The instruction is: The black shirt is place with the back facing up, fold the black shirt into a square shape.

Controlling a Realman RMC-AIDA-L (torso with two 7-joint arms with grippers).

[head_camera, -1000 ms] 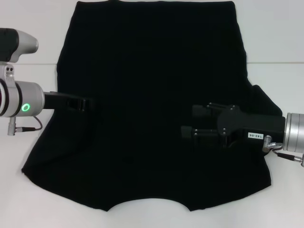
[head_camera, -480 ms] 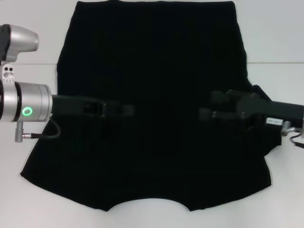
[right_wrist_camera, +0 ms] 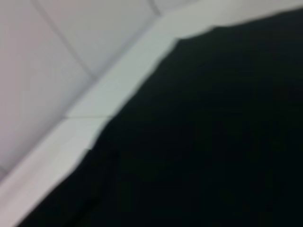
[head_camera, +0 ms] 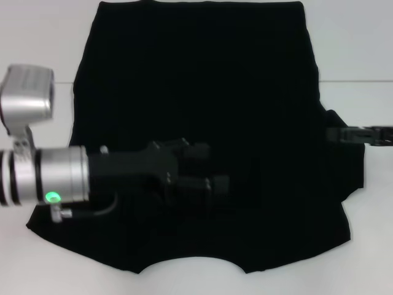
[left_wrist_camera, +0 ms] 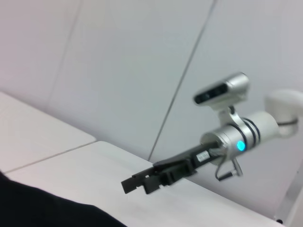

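Observation:
The black shirt (head_camera: 196, 74) lies spread flat over most of the white table (head_camera: 359, 55), its curved neckline at the near edge. My left gripper (head_camera: 218, 166) reaches in from the left and hangs over the shirt's middle, open, with nothing seen between its fingers (head_camera: 198, 150). Only the tip of my right gripper (head_camera: 331, 134) shows, at the shirt's right edge by the bunched sleeve. The left wrist view catches the right gripper (left_wrist_camera: 127, 184) above the table, with a corner of the shirt (left_wrist_camera: 38, 210) below. Black shirt (right_wrist_camera: 213, 142) fills the lower right of the right wrist view.
Bare white table (head_camera: 37, 258) shows in narrow strips left and right of the shirt. A seam line (head_camera: 362, 80) crosses the table's far part. A pale panelled wall (left_wrist_camera: 118, 61) stands behind the table.
My left arm has swung in from the left edge to over the shirt's middle and nearer. My right arm has pulled back from the shirt's right half to the right edge.

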